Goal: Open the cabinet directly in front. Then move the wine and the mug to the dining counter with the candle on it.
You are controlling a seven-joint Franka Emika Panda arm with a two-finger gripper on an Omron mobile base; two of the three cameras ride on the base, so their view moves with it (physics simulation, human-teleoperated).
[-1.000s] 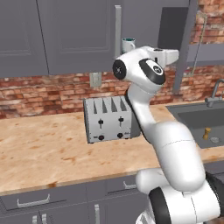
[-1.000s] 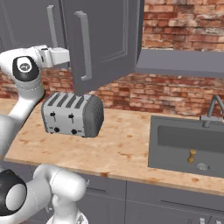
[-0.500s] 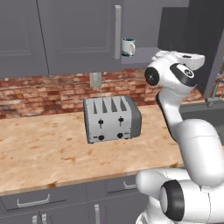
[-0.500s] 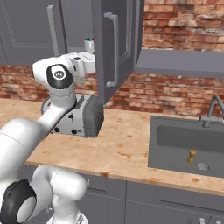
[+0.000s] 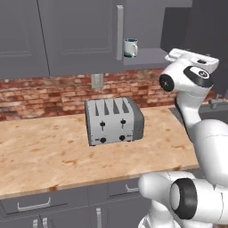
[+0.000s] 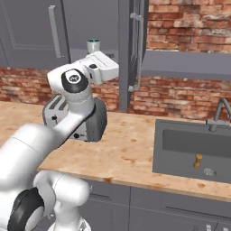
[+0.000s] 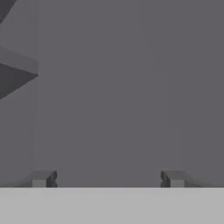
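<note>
- Grey panelled doors make up the cabinet (image 5: 80, 35) on the wall above the tabletop (image 5: 49, 156); its right door (image 6: 135, 49) stands swung out, seen nearly edge-on from the right base camera, with its long silver bar handle (image 6: 137, 52) facing the sink side.
- White with a teal-green rim, the mug (image 5: 130, 47) sits on the cabinet's bottom shelf, just beyond the closed left door's silver handle (image 5: 119, 32). From the right base camera only its rim and upper body (image 6: 93, 45) peek above the robot's hand.
- Up at shelf height, the arm's white wrist reaches to the right of the mug, well clear of it.
- Seen from the hand camera, the end effector (image 7: 107, 178) has its two dark fingertips (image 7: 43, 178) spread wide, nothing between them, facing a plain grey panel at close range. I cannot tell which part of the cabinet that panel is.
- Silver and four-slotted, a toaster (image 5: 113, 121) stands on the tan stone-look tabletop below the cabinet, close to the red-brown brick wall (image 5: 44, 95).
- To the right, a dark sink (image 6: 194, 151) is set into the tabletop, with a tap (image 6: 219, 113) at its back edge.
- Grey drawers (image 5: 40, 202) with short handles run under the tabletop.
</note>
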